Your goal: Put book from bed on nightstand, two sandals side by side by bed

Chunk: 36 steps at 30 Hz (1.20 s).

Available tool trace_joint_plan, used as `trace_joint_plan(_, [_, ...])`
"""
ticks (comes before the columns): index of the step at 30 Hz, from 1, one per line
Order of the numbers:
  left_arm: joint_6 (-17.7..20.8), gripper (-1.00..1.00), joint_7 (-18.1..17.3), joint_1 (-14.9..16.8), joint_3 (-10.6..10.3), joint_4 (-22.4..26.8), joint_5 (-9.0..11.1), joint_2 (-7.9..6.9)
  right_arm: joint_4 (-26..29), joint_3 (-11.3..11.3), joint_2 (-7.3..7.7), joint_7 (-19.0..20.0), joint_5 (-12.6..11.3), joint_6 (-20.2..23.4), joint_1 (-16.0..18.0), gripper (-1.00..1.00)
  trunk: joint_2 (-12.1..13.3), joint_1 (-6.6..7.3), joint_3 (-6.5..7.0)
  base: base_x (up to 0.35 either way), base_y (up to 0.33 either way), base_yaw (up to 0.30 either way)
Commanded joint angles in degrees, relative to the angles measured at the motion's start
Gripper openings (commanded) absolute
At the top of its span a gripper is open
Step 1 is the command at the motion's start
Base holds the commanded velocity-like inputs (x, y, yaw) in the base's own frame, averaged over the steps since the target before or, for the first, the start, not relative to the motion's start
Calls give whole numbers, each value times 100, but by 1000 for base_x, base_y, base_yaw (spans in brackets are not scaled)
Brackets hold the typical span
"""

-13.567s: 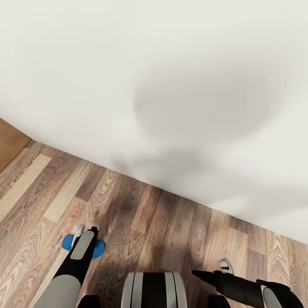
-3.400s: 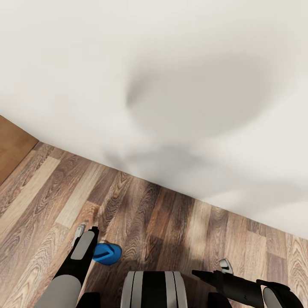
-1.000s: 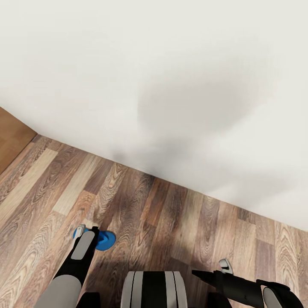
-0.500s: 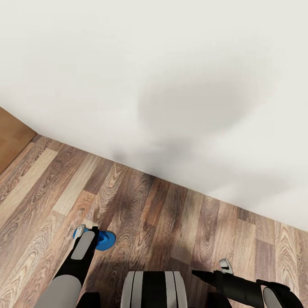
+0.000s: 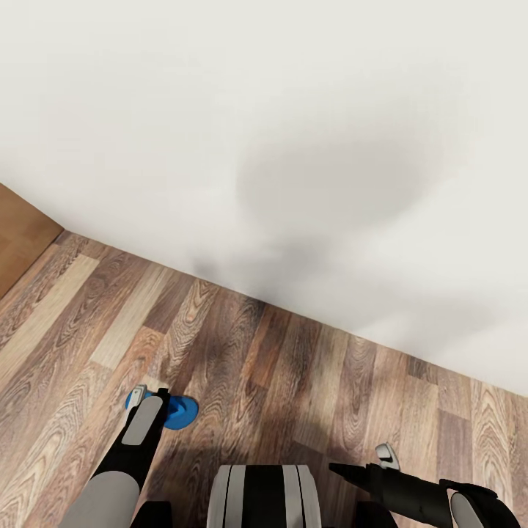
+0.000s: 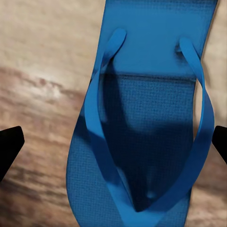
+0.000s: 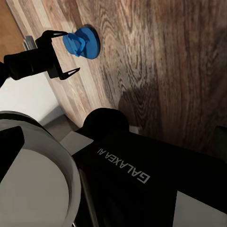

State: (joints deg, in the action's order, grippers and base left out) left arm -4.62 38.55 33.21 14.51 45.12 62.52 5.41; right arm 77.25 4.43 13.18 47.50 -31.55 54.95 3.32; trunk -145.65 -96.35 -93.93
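Down on the brown wood-plank floor (image 5: 293,367), near the plain white wall (image 5: 293,110), lies a flat bright blue sandal (image 6: 146,132) with thin blue straps. Just above it hangs the left gripper (image 7: 64,52), its black fingers spread wide and holding nothing. Whether the right gripper (image 5: 386,456) is spread or pinched, I cannot tell.
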Motion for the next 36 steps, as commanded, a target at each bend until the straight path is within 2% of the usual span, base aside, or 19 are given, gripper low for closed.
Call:
trace_joint_plan(1, [-48,100,4,2,8,6,60,4,0,5,0,22,8,24,2,100,-1,1,-3,0,0,0])
trace_joint_plan(36, [-48,100,4,2,6,-13,59,12,0,5,0,22,8,24,2,100,-1,1,-3,0,0,0])
